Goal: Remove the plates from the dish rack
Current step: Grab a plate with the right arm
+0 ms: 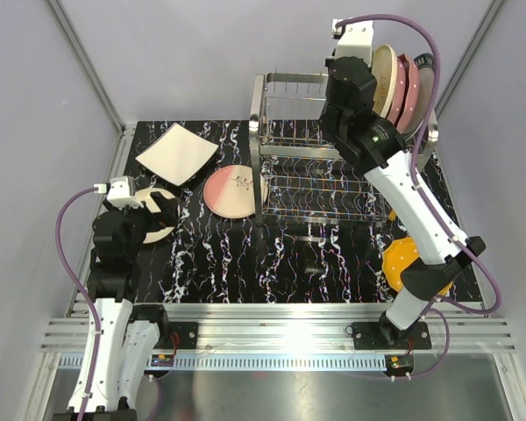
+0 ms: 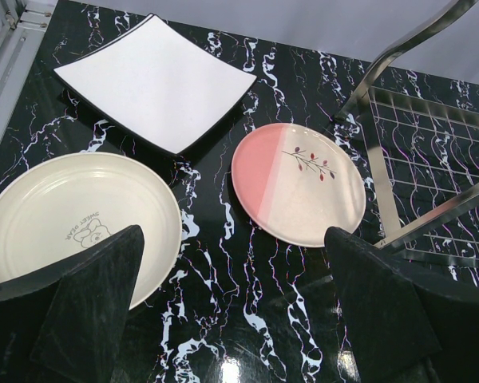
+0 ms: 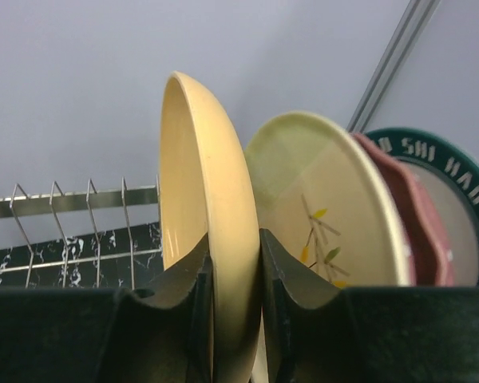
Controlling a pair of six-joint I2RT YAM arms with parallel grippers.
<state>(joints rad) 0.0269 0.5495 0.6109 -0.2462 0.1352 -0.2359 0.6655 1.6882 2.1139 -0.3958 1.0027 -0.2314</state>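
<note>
Standing upright in the dish rack (image 1: 311, 171) is a pale yellow plate (image 3: 211, 199), and my right gripper (image 3: 235, 267) is shut on its rim, one finger on each face. Behind it in the rack stand a pale green plate with a twig motif (image 3: 327, 199), a pink plate (image 3: 419, 231) and a plate with a dark green lettered rim (image 3: 455, 171). From above, the right gripper (image 1: 366, 88) is near the rack's middle, just left of those plates (image 1: 409, 88). My left gripper (image 2: 231, 271) hangs open over the table, above a cream plate (image 2: 72, 215), with a pink-cream plate (image 2: 299, 183) to its right.
A white square plate (image 2: 156, 80) lies at the far left of the table. A yellow-orange plate (image 1: 401, 259) lies on the table under the right arm. The rack's chrome frame (image 2: 431, 152) rises just right of the pink-cream plate.
</note>
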